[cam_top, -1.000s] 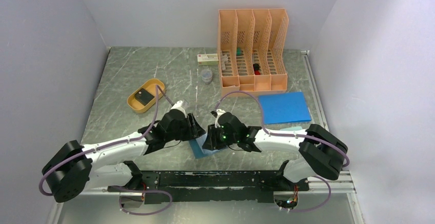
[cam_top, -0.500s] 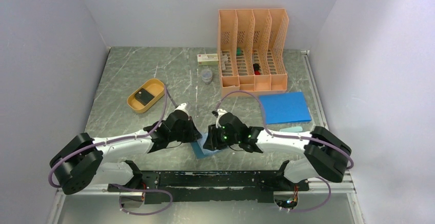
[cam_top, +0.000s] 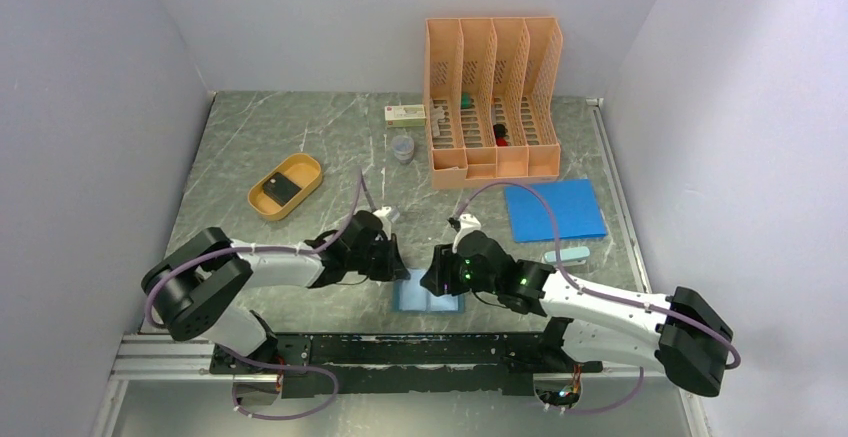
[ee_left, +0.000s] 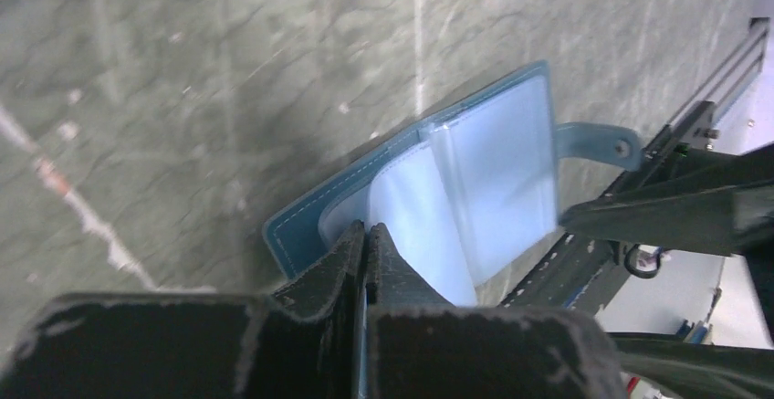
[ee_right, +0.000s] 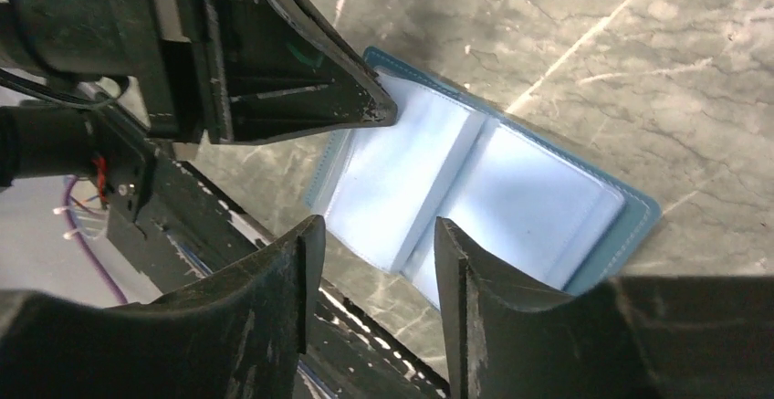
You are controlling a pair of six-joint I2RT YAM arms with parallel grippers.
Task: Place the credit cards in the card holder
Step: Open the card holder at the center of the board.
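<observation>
Marble tabletop (cam_top: 250, 147) holds it all. The orange tray (cam_top: 262, 202) sits far left, well apart from the card holder (ee_right: 511, 198), which lies open near the front edge. The left gripper (ee_left: 365, 230) pinches its left edge, likely pinning it open; the right gripper (ee_right: 376, 235) hovers spread above. One dark credit card (cam_top: 283, 189) waits in the tray.

From above, the left gripper (cam_top: 396, 260) and the right gripper (cam_top: 437, 279) cover the far edge of the open card holder (cam_top: 428, 299). In the left wrist view, the left gripper's fingers (ee_left: 392, 271) hide the card holder's near corner. The dark card (cam_top: 284, 188) in the orange tray (cam_top: 258, 202) is too small to tell if it is one card or a stack.
</observation>
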